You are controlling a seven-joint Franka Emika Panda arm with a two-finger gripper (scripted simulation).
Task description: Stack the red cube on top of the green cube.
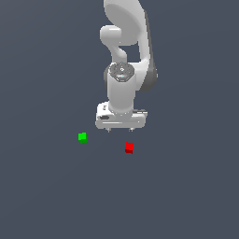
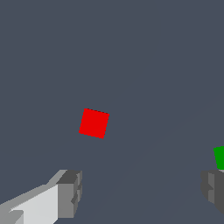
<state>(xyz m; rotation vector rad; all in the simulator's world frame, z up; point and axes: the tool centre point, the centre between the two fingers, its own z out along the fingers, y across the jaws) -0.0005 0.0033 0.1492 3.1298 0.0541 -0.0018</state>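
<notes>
Two grey fingers (image 2: 70, 192) of the gripper (image 2: 142, 192) sit closest to the wrist camera, one at the lower left of that frame and the other at its lower right edge, with a wide bare gap of floor between them. The pincer is spread wide and carries nothing, which fits a hand that has not yet closed on its target.

Beyond the fingers, the red cube (image 2: 93, 123) lies near the middle of the wrist frame, turned slightly askew to the finger line and clearly apart from both pads. It is not yet between them; my reading is that the hand must shift over the cube and perhaps twist to meet its faces squarely before descending.

Only a sliver of the green cube (image 2: 220, 157) shows at the right edge of the wrist frame, just past the right-hand finger.

From the exterior view, the white arm hangs down from the top centre, its gripper (image 1: 120, 129) pointing at the floor (image 1: 46, 196). The red cube (image 1: 129, 148) rests just below it in the frame, slightly to the exterior view's right. The green cube (image 1: 82, 137) rests to the exterior view's left, well apart from the red one. Both sit flat on the floor, so the stacking has not begun and the pick appears to be the step in hand.
</notes>
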